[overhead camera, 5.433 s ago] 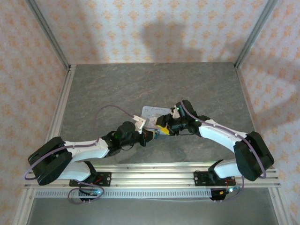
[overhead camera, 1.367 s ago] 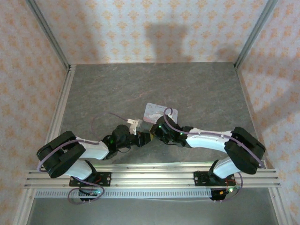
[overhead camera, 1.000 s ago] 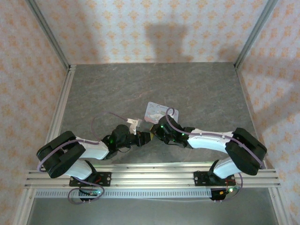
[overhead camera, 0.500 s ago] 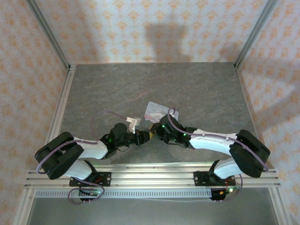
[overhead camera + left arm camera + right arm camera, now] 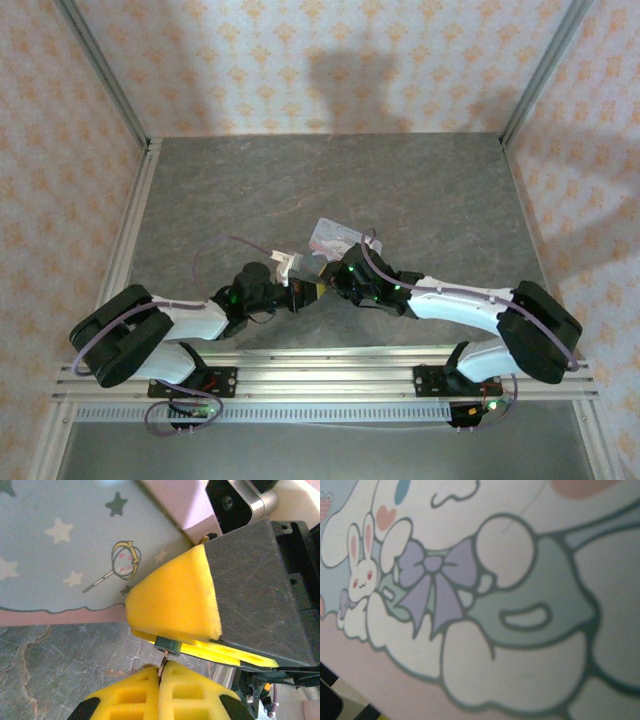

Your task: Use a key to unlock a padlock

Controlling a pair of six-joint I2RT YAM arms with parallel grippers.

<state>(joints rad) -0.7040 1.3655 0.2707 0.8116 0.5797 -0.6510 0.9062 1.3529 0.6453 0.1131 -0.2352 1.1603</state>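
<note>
1. Left wrist view, 6 o'clock edge: left hand [image 5: 161, 676] clenched, yellow foam pads pressed together on a thin pale metal key [image 5: 162, 661] pointing up toward 12 o'clock.
2. Directly at 12 o'clock of that key: right hand [image 5: 155, 636] pinching a tiny dark padlock [image 5: 167, 645] between its yellow fingers. Key tip touching the padlock's underside, seemingly at the keyway. Too small to tell whether seated.
3. From 9 to 12 o'clock behind both hands: pale-blue rectangular mat with stars and a cartoon figure [image 5: 65, 555], flat on the grey stone-patterned table [image 5: 50, 670]. No part in the job.
4. Top external view: left hand [image 5: 306, 293] and right hand [image 5: 330, 282] meeting tip to tip toward the table's 6 o'clock side, with the mat [image 5: 335, 237] just at 12 o'clock of them.
5. Step in hand, by judgement: seating and turning the key.
   - Line the key shaft up with the keyway before pushing.
   - Press in gently and fully before twisting.
   - Twist from the left wrist alone, holding the right hand rigid.
   - Use light torque, to avoid bending the key or slipping it in the foam.
6. Count: one padlock, one key, one mat, two hands.
</note>
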